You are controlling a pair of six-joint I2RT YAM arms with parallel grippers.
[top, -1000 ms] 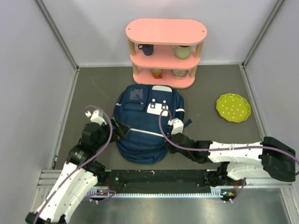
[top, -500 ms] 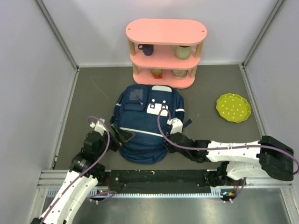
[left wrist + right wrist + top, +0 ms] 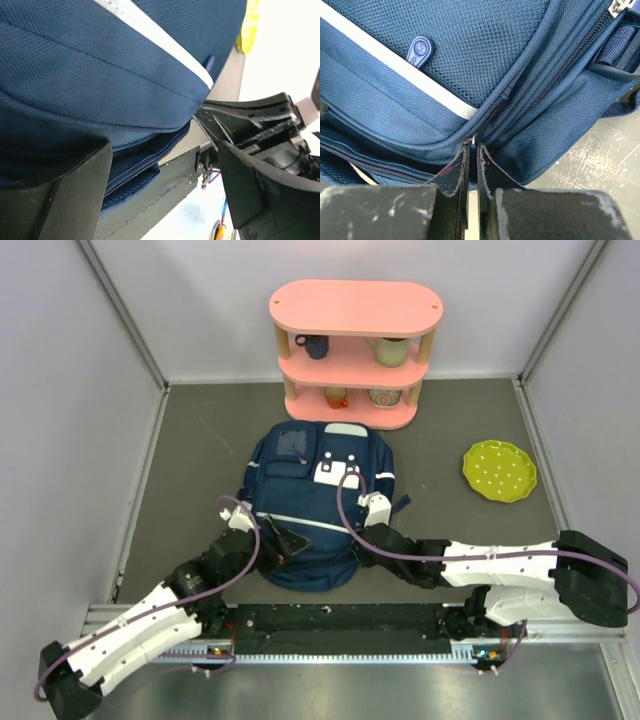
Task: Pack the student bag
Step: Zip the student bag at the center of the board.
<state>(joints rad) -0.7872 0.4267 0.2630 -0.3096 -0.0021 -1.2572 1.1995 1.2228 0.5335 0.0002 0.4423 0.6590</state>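
Your student bag (image 3: 310, 490) lies on the desk (image 3: 200, 440), contents hidden; your right pincer (image 3: 473, 150) is pinched tight at its zip (image 3: 492, 111), your left pincer (image 3: 162, 155) gapes wide.

From above, everything is overlooked; the student bag (image 3: 300, 495) is shared, seen close-up just ahead of the left gripper (image 3: 164, 150) and right gripper (image 3: 472, 148).

No readable writing anywhere, folks.
The backpack (image 3: 318, 502) has a white patch (image 3: 330, 471) that is only a blur from above, and the rubber tab (image 3: 419, 51) on its mesh pocket (image 3: 485, 45) carries an embossed mark too small to read.
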